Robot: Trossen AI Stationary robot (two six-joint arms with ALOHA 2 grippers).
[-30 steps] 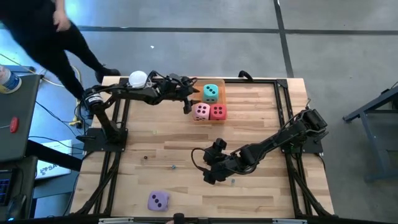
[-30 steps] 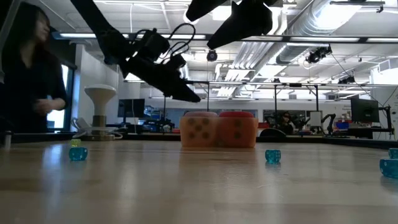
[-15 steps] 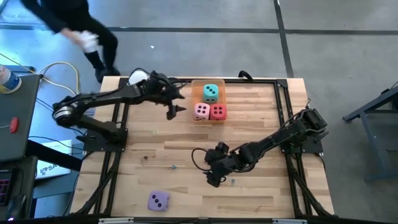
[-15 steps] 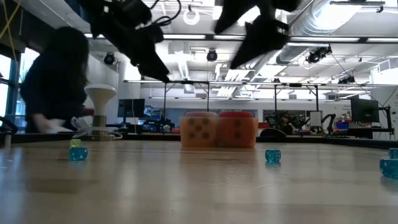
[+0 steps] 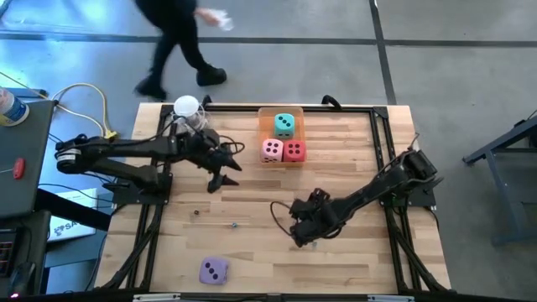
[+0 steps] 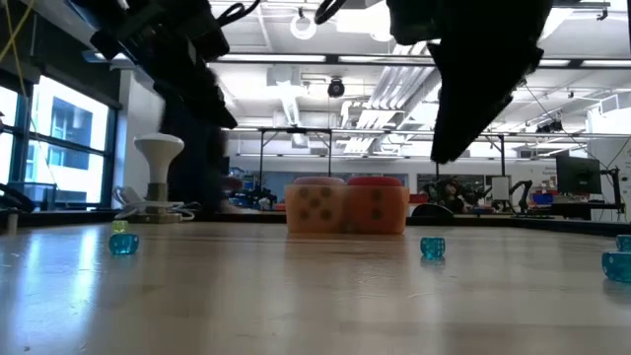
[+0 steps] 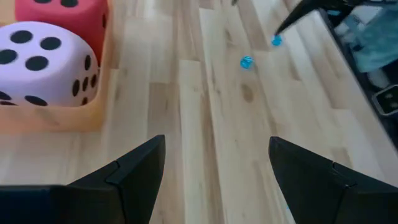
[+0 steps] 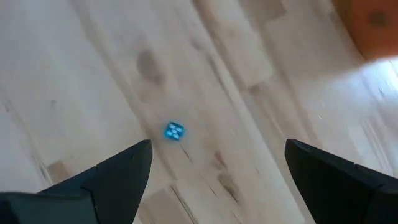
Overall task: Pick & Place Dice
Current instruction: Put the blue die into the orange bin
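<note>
A teal die (image 5: pixel 284 124), a pink die (image 5: pixel 272 150) and a red die (image 5: pixel 294 151) sit in a shallow orange tray (image 5: pixel 267 113) at the table's far middle. The purple die (image 5: pixel 213 270) lies alone near the front edge. My left gripper (image 5: pixel 224 172) hovers open over bare wood, left of and nearer than the tray; its wrist view shows the pink die (image 7: pixel 43 62) and red die (image 7: pixel 62 12) behind the tray wall (image 7: pixel 56 118). My right gripper (image 5: pixel 304 235) is open and tipped down above the table's middle, over a tiny blue die (image 8: pixel 173 130).
Small blue dice lie scattered on the wood (image 6: pixel 123 243) (image 6: pixel 432 247) (image 7: pixel 246 62). A white mushroom-shaped stand (image 5: pixel 186 107) is at the far left corner of the table. A person in dark clothes (image 5: pixel 180 42) walks past beyond the far edge.
My left gripper has drawn back from the pink die's side, going toward the table's left and near edges and rising. My right gripper has tipped its fingers further down and sunk a little toward the table. The person has walked rightward behind the table.
</note>
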